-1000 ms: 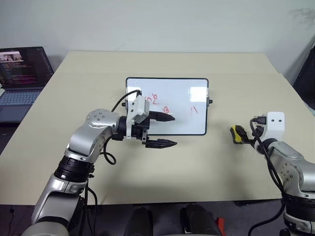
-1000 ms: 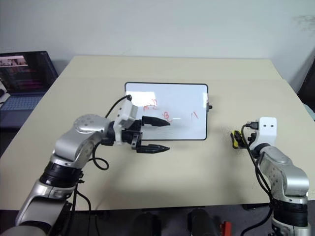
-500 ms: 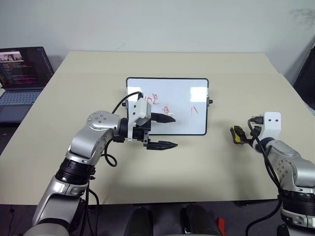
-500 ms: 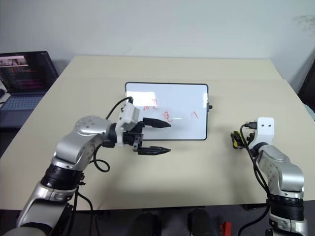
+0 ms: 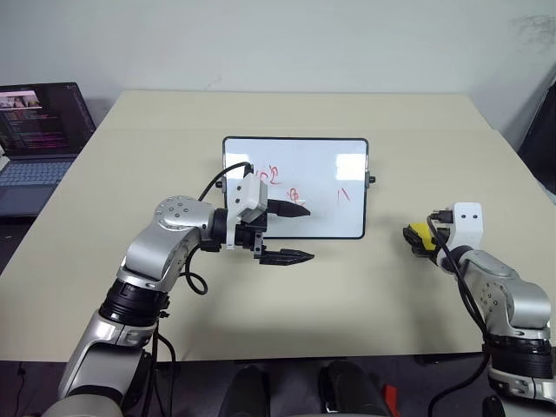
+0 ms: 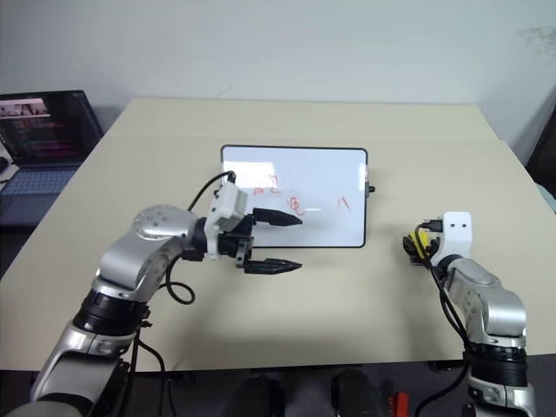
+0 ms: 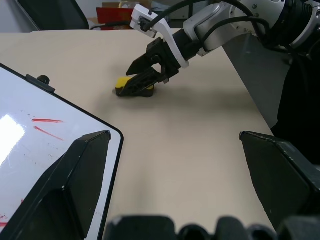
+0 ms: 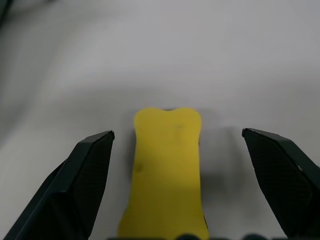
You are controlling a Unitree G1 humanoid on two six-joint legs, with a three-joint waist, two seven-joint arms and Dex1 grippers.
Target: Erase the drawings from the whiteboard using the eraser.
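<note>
Now lower and closer, spread wide around the eraser: light, small, firm-looking, best pinched on its long yellow sides.

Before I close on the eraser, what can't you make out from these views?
- Eraser: its dark underside and near end are hidden; the right wrist view's edge cuts it off.
- Right gripper: whether its fingers touch the table is hidden by its own body.
- Drawings: the left gripper covers part of them on the whiteboard; the strokes are too small to read.
</note>
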